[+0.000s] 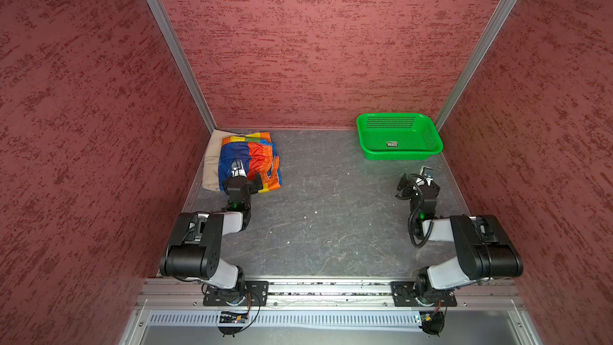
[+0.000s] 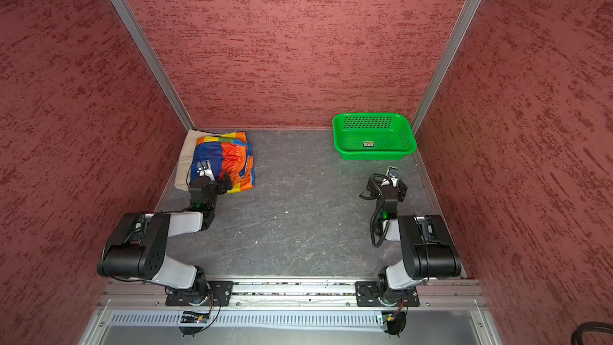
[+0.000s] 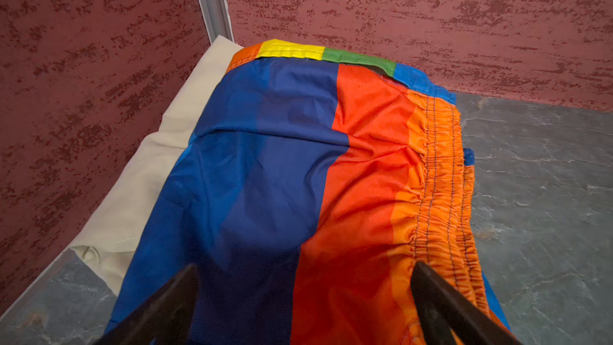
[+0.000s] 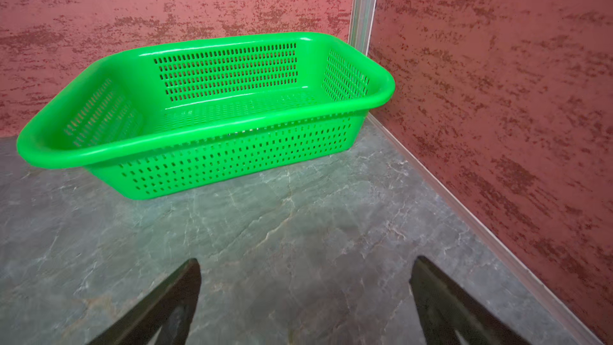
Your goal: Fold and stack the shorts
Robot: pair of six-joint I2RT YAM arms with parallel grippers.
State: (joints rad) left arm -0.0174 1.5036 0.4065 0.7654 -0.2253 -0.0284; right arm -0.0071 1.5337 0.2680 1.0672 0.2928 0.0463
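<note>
The work surface is a dark grey tabletop point(image 1: 331, 214) with pale marble-like veining and a few small white specks near its middle. It is closed in on three sides by dull red walls point(image 1: 315, 44) with a rough, darker red streaked texture. Bare aluminium corner posts point(image 1: 172, 44) run up where the walls meet, and an aluminium rail point(image 1: 331, 288) carrying both arm bases crosses the near edge. In the far left corner, hard against the side wall, the shiny rainbow-striped shorts point(image 1: 262, 157) lie folded, blue and red panels up. Their gathered orange waistband faces the middle of the table, and a yellow and green strip runs along the far edge. They lie on top of the plain beige cotton shorts point(image 1: 210, 160), which also lie flat, with only a band along the wall side showing. The left gripper point(image 3: 305, 266) hangs over the near end of the rainbow-striped shorts with its jaws wide apart. The views do not show whether its dark fingers point(image 3: 172, 297) touch the fabric. In the far right corner a bright green perforated plastic basket point(image 1: 401, 153) stands upright, close to the back and side walls, with a small sticker point(image 1: 391, 144) on its floor. The right gripper point(image 4: 306, 260) is above bare tabletop just short of the basket, pointing toward it, its jaws likewise spread wide.
</note>
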